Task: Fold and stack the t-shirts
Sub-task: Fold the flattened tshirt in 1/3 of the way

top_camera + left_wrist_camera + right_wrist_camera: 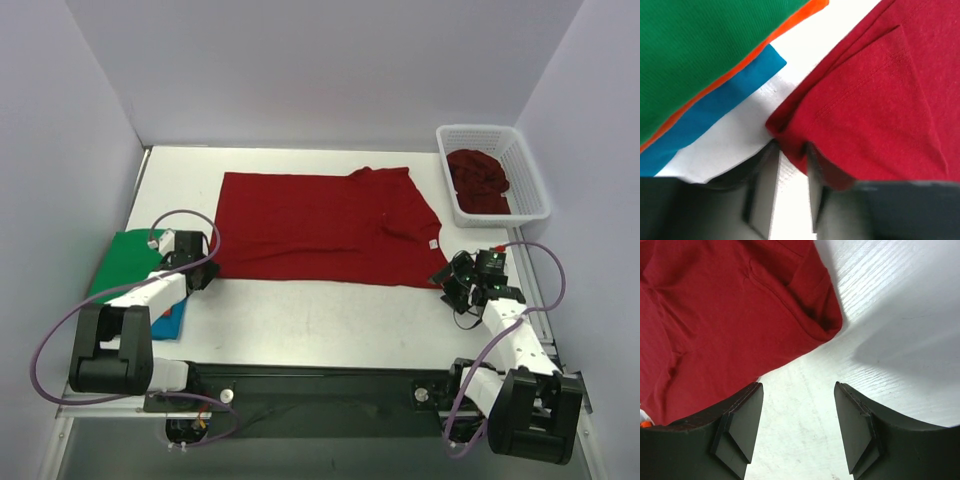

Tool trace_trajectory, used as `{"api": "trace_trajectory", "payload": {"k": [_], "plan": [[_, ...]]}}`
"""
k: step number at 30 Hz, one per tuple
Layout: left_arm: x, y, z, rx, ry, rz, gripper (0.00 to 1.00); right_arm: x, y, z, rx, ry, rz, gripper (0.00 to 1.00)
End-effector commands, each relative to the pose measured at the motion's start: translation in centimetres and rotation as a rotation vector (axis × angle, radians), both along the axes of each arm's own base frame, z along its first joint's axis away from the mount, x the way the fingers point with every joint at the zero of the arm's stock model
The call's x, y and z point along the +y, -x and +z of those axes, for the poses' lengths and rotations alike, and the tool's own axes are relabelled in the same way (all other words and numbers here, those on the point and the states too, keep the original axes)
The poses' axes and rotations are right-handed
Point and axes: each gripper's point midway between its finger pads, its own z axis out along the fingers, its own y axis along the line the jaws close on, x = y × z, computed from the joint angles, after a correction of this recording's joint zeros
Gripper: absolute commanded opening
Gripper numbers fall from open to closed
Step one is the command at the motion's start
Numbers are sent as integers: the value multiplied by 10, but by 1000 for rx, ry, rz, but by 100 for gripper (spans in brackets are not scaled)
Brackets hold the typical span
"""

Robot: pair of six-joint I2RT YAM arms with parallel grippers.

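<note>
At table (330, 320) centre, the dark red t-shirt (320, 228) lies spread flat. Left gripper (790, 150) narrow at its near-left corner; cloth nipped or not, cannot tell. Right gripper (797, 390) wide, over bare tabletop just short of the near-right corner. Advise: seat both corners deep, then lift evenly.

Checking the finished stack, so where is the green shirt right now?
In the top view the green shirt lies at the table's left edge, atop an orange shirt and a blue shirt, left of the left gripper.
</note>
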Motion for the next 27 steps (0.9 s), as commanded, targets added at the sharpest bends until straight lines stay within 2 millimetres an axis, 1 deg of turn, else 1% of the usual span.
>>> {"api": "trace_trajectory", "payload": {"k": [1,3,5,6,8,9,11,12,13,14,15,17,18,19,20,21,22,23,24,25,26,27], "plan": [[-3,-13,5,-53,15,-12,35,-5,2,-8,13,13,4,59],[-2,-14,4,-53,14,-11,24,-7,0,-10,15,19,-2,59],[-3,-14,2,-48,15,-16,20,-9,0,-13,26,23,-2,59],[-3,-14,2,-46,15,-18,17,-12,0,-14,30,32,-7,59],[-4,-15,2,-45,16,-23,13,-17,-4,-15,33,58,-16,58],[-4,-14,2,-42,18,-27,8,-18,-6,-17,42,59,-14,55],[-5,-14,3,-48,21,-29,6,-19,-12,-17,35,63,-6,52],[-6,-13,3,-44,24,-32,4,-19,-12,-21,54,61,-3,49],[-6,-12,3,-44,25,-34,0,-21,-18,-19,51,67,-3,47],[-6,-12,4,-42,25,-34,0,-24,-21,-19,54,84,-2,45],[-5,-10,3,-33,23,-33,0,-25,-22,-24,75,84,2,37],[-5,-8,5,-35,21,-31,0,-24,-30,-22,75,77,17,26],[-3,-6,5,-25,13,-25,0,-24,-30,-26,94,76,27,15],[-2,-6,8,-31,11,-23,0,-24,-33,-23,89,77,33,11],[-1,-5,10,-30,6,-19,0,-24,-30,-24,102,75,34,8],[1,-1,10,-13,-7,-14,0,-25,-30,-18,87,81,35,2],[2,0,15,-21,-10,-11,0,-26,-29,-14,79,85,33,0],[4,1,19,-24,-16,-7,0,-26,-23,-12,87,83,31,0],[7,7,19,-1,-28,1,0,-27,-23,0,49,86,25,0],[8,8,26,-17,-31,5,0,-28,-21,4,39,87,21,0],[10,16,26,5,-42,12,0,-27,-14,8,48,78,20,0],[13,19,32,-4,-53,24,0,-27,-13,17,21,72,17,0]]}}
